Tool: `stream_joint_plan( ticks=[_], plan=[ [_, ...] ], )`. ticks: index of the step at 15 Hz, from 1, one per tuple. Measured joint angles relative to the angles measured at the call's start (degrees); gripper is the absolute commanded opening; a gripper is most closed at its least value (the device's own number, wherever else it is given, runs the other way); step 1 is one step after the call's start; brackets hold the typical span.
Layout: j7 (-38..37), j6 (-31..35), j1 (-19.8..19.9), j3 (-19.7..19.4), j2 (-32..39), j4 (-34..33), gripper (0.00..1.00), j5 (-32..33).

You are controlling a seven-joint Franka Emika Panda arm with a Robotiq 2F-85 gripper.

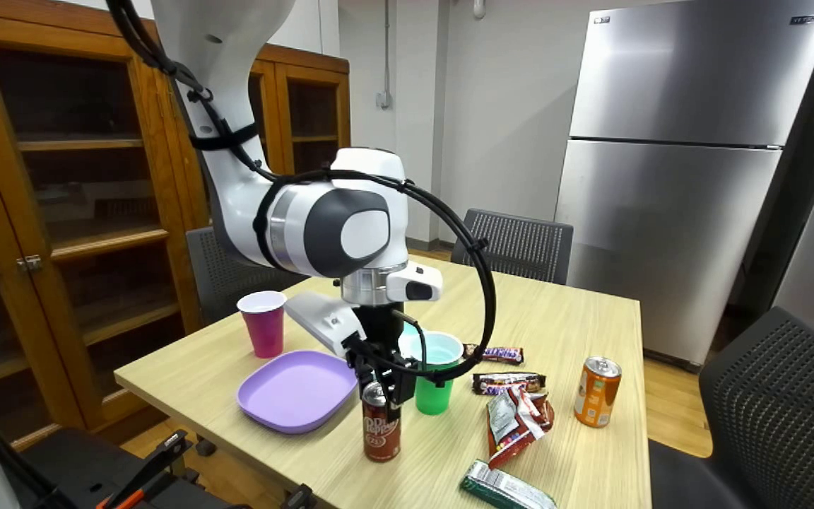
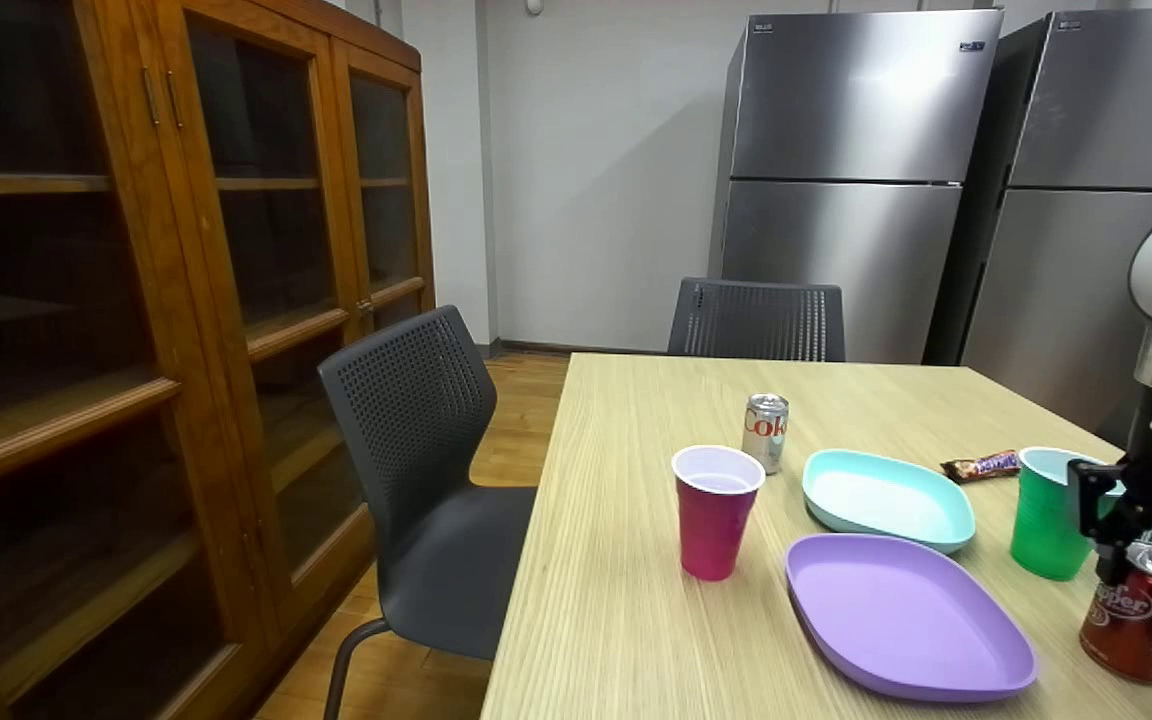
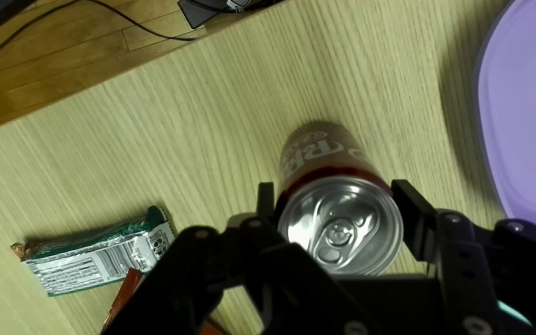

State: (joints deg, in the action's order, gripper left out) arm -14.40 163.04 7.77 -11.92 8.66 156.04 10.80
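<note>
Claw (image 3: 333,197) gripping red cylindrical metal soda can (image 1: 381,438), upright on pale wood-topped table (image 1: 562,318); rounded purple plastic plate (image 1: 297,394) at its 10 o'clock in an exterior view. Even, non-denting pressure advised.

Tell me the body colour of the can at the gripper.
Dark red; the can shows best in an exterior view.
</note>
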Motion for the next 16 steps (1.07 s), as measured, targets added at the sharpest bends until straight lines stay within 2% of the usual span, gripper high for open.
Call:
stream_joint_plan(
  ticks=[9, 16],
  plan=[
    [0.00, -0.38, -0.36, -0.36, -0.44, -0.13, 0.38, -0.41],
    [0.06, -4.50, -1.04, 1.09, -4.82, -1.21, 0.38, -3.38]
  ],
)
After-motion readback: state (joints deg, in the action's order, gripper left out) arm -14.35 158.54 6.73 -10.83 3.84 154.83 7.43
